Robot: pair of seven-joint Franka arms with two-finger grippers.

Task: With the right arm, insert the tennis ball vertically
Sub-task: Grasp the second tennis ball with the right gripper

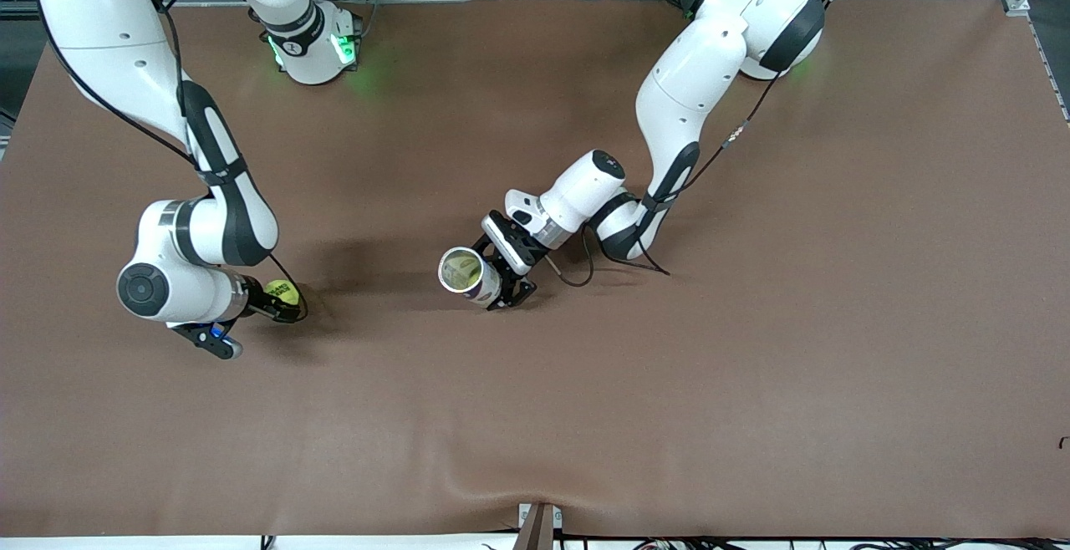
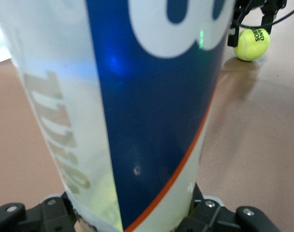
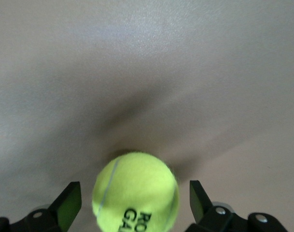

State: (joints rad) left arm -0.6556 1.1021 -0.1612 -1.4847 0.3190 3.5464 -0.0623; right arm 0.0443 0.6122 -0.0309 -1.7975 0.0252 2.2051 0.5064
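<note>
A yellow-green tennis ball [image 1: 282, 290] lies on the brown table toward the right arm's end. My right gripper [image 1: 284, 300] is down at the table around it. In the right wrist view the ball [image 3: 135, 192] sits between the two black fingers [image 3: 69, 199] with a gap on each side, so the gripper is open. My left gripper [image 1: 500, 271] is shut on a white and blue tennis ball tube [image 1: 470, 274] at mid-table, its open mouth tilted up toward the front camera. The tube [image 2: 137, 96] fills the left wrist view, where the ball [image 2: 252, 43] also shows.
A brown cover [image 1: 752, 366] spreads over the whole table. A black cable [image 1: 577, 270] loops on it beside the left wrist. A small metal bracket [image 1: 539, 525] sits at the table edge nearest the front camera.
</note>
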